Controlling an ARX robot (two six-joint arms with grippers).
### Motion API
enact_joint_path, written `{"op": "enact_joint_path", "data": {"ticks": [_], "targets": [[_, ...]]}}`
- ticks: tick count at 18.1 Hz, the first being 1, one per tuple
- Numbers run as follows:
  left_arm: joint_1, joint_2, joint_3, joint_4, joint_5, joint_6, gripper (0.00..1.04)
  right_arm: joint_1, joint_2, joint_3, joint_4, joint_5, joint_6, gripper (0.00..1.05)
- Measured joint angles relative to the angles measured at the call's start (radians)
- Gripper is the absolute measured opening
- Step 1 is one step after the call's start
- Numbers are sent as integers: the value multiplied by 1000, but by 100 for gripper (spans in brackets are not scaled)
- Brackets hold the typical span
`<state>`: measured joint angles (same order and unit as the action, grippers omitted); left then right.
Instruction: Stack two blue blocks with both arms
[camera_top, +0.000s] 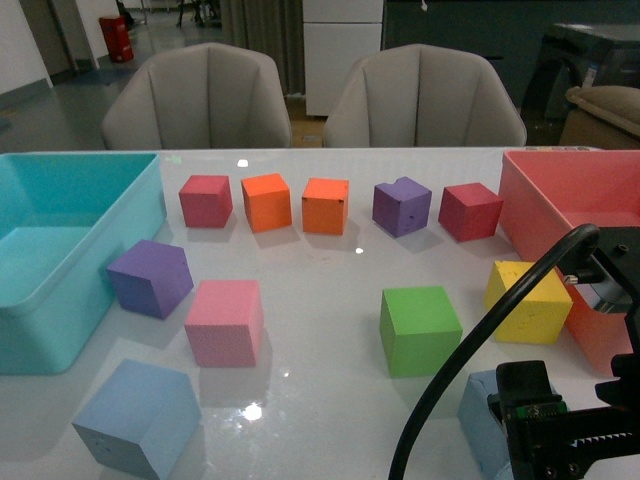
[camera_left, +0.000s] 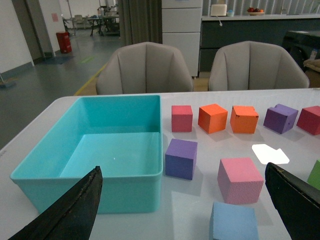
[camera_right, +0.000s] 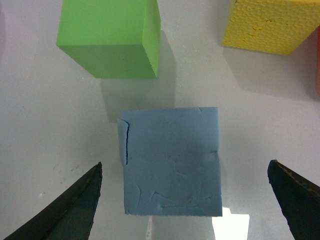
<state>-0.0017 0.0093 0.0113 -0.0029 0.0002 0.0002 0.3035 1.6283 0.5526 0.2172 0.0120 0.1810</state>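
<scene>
The near-right blue block (camera_right: 170, 160) is seen on the table (camera_right: 50, 125), centred within the wide-open right claw (camera_right: 184, 165), touched by neither jaw.

On the white table (camera_top: 320, 265), a teal bin (camera_top: 40, 330) sits at the left and a salmon bin (camera_top: 545, 190) at the right. Between them runs a back row: a red cube (camera_top: 205, 200), an orange cube (camera_top: 266, 201), a second orange cube (camera_top: 326, 205), a purple cube (camera_top: 401, 206) and a dark red cube (camera_top: 469, 211). Nearer, a second purple cube (camera_top: 150, 277) stands just beside the teal bin, with a pink cube (camera_top: 224, 321) near it. A green cube (camera_top: 420, 329) sits further right, and a yellow cube (camera_top: 528, 300) is just beside the salmon bin. Two beige chairs (camera_top: 197, 100) stand behind the table.
</scene>
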Motion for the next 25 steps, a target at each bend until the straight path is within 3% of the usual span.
{"op": "enact_joint_path", "data": {"ticks": [14,15,19,21,25], "targets": [[0,0,0,0,0,0,98,3,220,34,123,-5,54,98],[0,0,0,0,0,0,98,3,221,24,129,-3,54,87],[0,0,0,0,0,0,98,-3,201,6,137,-3,54,57],[0,0,0,0,0,0,98,-4,159,-11,128,-3,54,49],[0,0,0,0,0,0,98,-11,-2,-62,75,-3,54,44]]}}
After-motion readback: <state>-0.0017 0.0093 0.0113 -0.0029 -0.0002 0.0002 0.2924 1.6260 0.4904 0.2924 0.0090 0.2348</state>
